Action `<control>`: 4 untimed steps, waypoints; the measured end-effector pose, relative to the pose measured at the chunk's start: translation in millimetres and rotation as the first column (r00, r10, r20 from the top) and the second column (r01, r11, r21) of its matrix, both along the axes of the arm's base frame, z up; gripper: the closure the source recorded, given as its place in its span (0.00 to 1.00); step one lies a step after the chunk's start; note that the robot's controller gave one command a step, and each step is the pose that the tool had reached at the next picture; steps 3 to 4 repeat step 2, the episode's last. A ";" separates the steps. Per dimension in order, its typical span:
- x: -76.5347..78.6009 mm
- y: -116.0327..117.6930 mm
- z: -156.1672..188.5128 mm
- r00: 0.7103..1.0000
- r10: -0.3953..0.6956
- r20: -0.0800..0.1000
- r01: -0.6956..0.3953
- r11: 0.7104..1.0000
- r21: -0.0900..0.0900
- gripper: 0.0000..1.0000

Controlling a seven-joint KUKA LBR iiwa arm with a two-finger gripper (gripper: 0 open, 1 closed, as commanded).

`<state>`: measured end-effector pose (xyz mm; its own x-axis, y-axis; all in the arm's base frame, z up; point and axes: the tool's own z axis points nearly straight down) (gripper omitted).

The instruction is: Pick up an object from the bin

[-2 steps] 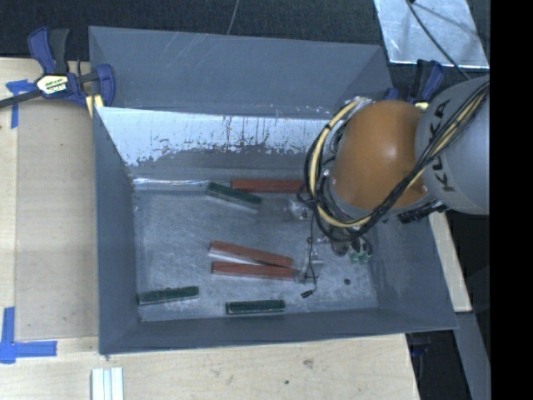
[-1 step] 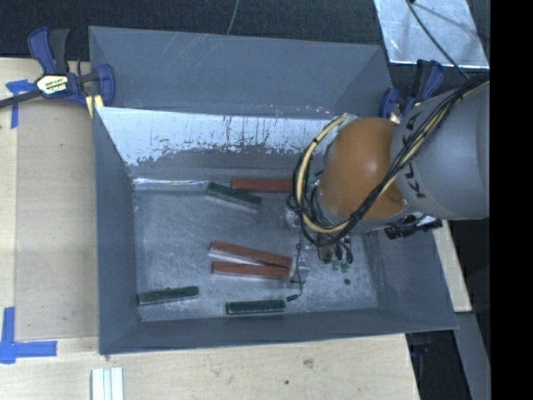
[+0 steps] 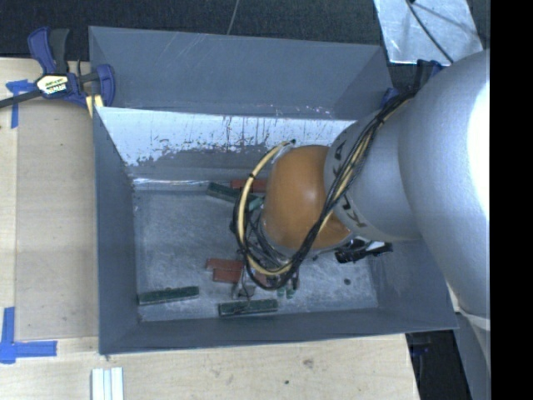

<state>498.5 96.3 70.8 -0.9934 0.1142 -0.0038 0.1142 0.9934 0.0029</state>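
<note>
My gripper (image 3: 246,287) is low in the bin's front middle, mostly hidden under the arm's orange cover and cables. A flat red-brown piece (image 3: 221,269) lies on the floor right beside it, on its left. Just in front of it, along the front wall, lies a dark green strip (image 3: 247,307). I cannot tell whether the gripper touches either one.
Another dark green strip (image 3: 168,294) lies at the front left. A dark green thing (image 3: 222,192) with a red piece (image 3: 255,186) beside it lies near the back wall. A black thing with a pale tip (image 3: 363,251) shows to the right of the cover.
</note>
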 end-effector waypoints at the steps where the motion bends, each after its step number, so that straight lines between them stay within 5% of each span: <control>1: 0.0 -0.1 0.0 1.000 0.000 0.000 0.000 1.000 0.000 1.00; 2: -7.7 6.2 184.5 1.000 -0.018 0.003 0.018 1.000 -0.001 1.00; 4: -7.7 6.2 184.5 1.000 -0.018 0.003 0.018 1.000 -0.001 1.00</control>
